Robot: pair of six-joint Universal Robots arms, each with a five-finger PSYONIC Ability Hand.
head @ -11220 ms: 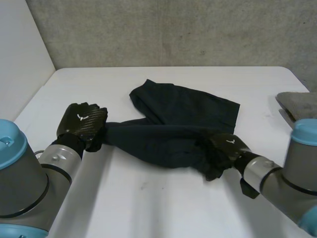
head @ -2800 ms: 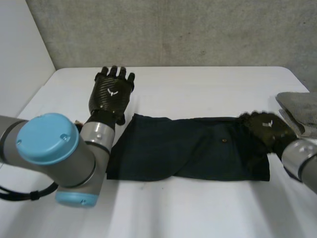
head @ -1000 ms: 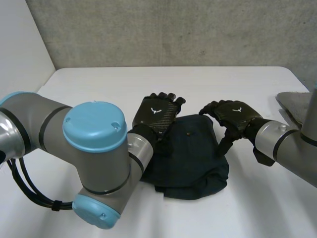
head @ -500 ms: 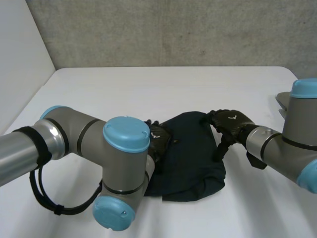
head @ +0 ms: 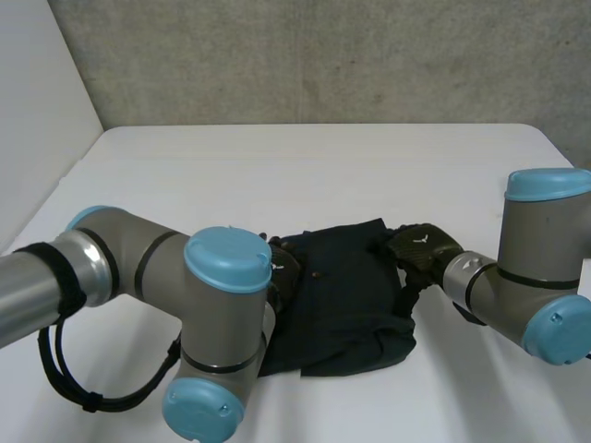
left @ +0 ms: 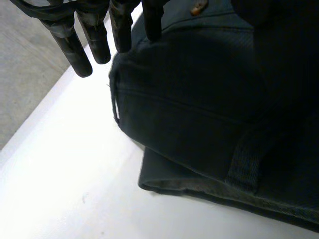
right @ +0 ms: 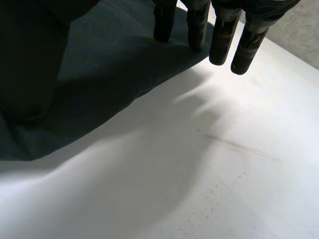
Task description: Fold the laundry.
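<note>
**On the white table (head: 277,166) — a folded garment between two hands**

Near the table's middle lies a dark navy fabric garment (head: 346,295), folded over on itself. The left hand (head: 284,272) is at its left edge, fingers (left: 97,42) straight and slightly apart, gripping nothing. The right hand (head: 420,249) is at the right edge, its fingers (right: 222,40) also straight, with the tips over the cloth's border.

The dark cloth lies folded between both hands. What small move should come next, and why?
Probably press the dark cloth flat: the left hand and right hand are open at its two sides, gripping nothing, and its near edge looks lumpy, with uneven layers.
</note>
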